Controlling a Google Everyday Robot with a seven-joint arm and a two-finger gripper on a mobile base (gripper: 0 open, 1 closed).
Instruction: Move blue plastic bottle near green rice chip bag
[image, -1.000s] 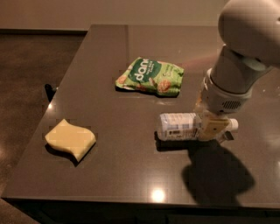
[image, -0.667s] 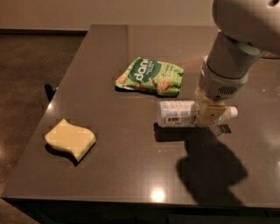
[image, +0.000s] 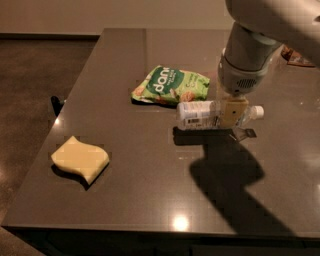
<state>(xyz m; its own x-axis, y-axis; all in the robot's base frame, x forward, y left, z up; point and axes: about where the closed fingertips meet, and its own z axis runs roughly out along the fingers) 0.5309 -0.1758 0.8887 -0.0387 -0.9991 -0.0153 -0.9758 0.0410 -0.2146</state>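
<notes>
The blue plastic bottle (image: 196, 114) lies on its side, clear with a pale label, its white cap pointing right. My gripper (image: 231, 118) comes down from the upper right and is shut around the bottle near its cap end, with one tan finger (image: 233, 110) across the front. The bottle casts a shadow on the table just below it. The green rice chip bag (image: 170, 86) lies flat just beyond and to the left of the bottle, no gap showing between them.
A pale yellow wavy-edged sponge (image: 80, 159) lies near the left front of the dark table (image: 150, 170). The table's left edge drops to the floor. The arm's large shadow falls on the right front of the table.
My gripper has carried the bottle away from the front of the table, toward the green bag. The bag and sponge have not moved.
</notes>
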